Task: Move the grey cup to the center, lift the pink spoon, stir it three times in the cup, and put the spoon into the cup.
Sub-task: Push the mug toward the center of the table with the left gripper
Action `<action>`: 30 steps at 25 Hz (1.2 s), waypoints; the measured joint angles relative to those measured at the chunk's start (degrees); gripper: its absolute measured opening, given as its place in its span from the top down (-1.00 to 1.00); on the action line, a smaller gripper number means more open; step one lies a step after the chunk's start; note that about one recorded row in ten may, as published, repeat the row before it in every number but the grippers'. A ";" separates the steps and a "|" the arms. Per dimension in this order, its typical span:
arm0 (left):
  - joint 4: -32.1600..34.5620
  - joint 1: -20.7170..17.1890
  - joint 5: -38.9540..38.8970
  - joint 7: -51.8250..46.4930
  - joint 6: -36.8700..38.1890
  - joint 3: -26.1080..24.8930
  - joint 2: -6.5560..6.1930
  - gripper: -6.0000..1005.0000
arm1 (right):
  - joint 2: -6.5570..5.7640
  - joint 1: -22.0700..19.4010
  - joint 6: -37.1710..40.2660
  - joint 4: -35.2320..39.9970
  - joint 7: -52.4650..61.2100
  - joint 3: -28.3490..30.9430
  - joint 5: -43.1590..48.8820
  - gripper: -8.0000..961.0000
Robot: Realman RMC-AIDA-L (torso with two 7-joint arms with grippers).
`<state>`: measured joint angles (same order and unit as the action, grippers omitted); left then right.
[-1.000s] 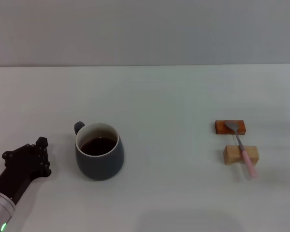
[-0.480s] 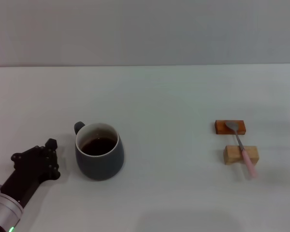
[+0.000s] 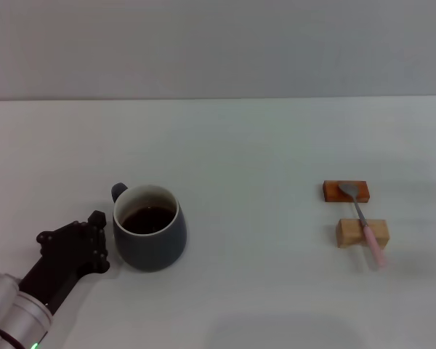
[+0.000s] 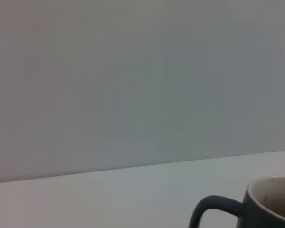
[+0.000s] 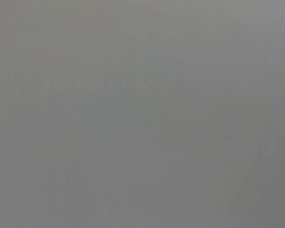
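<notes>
The grey cup (image 3: pixel 151 243) stands at the left of the white table with dark liquid in it, its loop handle at the far left side. My left gripper (image 3: pixel 100 242) is low on the table just left of the cup, close to its wall, and is shut and empty. The left wrist view shows the cup's handle and rim (image 4: pixel 268 199) close by. The pink spoon (image 3: pixel 365 222) lies at the right, its silver bowl on a reddish-brown block (image 3: pixel 333 191) and its neck across a pale wooden block (image 3: pixel 346 233), the pink handle sticking out toward me. My right gripper is out of view.
The white table (image 3: pixel 254 160) runs back to a grey wall. The right wrist view shows only plain grey.
My left gripper has slid to the right along the table, from well left of the cup to right beside it. The cup and spoon have not moved.
</notes>
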<state>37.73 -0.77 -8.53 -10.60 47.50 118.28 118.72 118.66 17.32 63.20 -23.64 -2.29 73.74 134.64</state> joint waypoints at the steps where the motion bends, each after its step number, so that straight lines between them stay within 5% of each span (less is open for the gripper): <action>1: 0.34 0.02 0.00 -0.18 -0.24 0.38 0.01 0.99 | -0.01 0.00 0.00 0.00 0.00 0.00 0.00 -0.46; 30: 5.34 5.77 -6.42 -0.36 -5.66 11.35 0.38 0.99 | -0.01 -0.56 0.61 -0.36 0.00 0.00 0.18 -0.46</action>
<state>43.08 5.00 -14.95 -10.96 41.84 129.63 119.10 118.65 16.77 63.81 -24.00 -2.29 73.74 134.82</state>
